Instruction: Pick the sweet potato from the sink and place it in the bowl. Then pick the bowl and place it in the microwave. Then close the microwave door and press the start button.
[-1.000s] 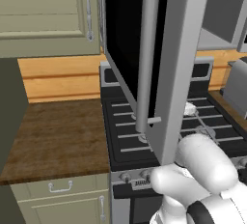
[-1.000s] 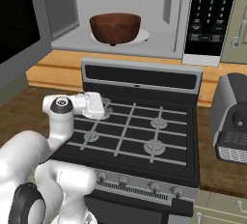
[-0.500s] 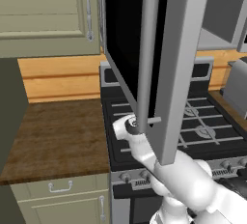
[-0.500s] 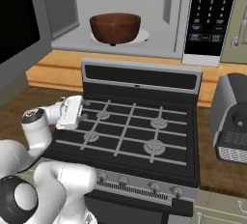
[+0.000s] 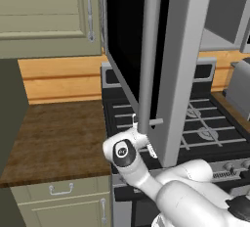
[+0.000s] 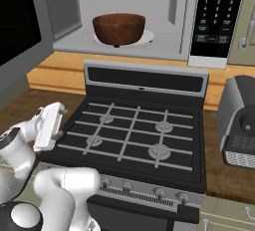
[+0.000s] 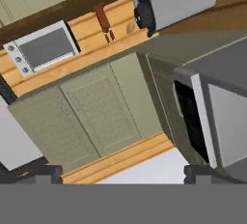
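Observation:
The dark reddish-brown bowl (image 6: 119, 28) stands inside the open microwave (image 6: 164, 46), left of its black keypad panel (image 6: 214, 16). The sweet potato is hidden and the sink is out of view. The microwave door (image 5: 129, 50) hangs wide open over the stove's left side, its silver bar handle (image 5: 149, 55) pointing down towards my hand. My gripper (image 6: 56, 125) is open and empty. It sits low at the stove's front left corner, just below and beside the door's lower edge (image 5: 144, 135). In the hand view its fingertips (image 7: 43, 172) stand wide apart with nothing between them.
The black gas stove (image 6: 134, 135) lies under the microwave. A grey appliance (image 6: 239, 120) stands on the counter to its right. A dark wooden counter (image 5: 53, 138) lies left of the stove, with cream cabinets (image 5: 49, 11) above it.
My arm has swung left from over the stove's back left burner to its front left corner, below the open door. Bowl and door have not moved.

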Robot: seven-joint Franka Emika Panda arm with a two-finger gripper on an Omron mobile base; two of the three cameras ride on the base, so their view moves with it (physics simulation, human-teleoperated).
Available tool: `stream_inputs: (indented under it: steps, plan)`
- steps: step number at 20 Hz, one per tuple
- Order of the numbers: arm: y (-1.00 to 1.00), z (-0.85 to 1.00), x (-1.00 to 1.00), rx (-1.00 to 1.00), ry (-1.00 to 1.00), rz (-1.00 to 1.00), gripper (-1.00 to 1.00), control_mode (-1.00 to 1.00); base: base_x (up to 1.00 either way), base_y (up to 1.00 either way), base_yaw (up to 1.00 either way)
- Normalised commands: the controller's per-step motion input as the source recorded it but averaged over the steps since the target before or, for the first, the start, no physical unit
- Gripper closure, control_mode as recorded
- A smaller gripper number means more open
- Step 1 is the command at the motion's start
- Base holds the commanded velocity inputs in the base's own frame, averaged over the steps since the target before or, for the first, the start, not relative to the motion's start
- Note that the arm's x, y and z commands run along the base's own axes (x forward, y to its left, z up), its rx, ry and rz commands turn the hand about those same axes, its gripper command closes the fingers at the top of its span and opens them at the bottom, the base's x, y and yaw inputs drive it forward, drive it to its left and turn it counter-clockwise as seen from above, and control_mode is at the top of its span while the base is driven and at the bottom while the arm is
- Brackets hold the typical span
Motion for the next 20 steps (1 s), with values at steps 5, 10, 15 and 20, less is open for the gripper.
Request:
stream_inputs:
  steps: [5,10,15,20]
  plan:
    - [0.68,0.43,-0.72,-0.14,-0.23,-0.02,-1.00,-1.00,0.00,0.00,0.00]
    - [0.95,0.37,-0.48,-0.15,-0.14,0.00,-1.00,-1.00,0.00,0.00,0.00]
    - [0.99,0.27,-0.43,-0.13,-0.05,0.00,-1.00,-1.00,0.00,0.00,0.00]
    - [0.88,0.33,-0.41,-0.11,-0.03,0.00,-1.00,-1.00,0.00,0.00,0.00]
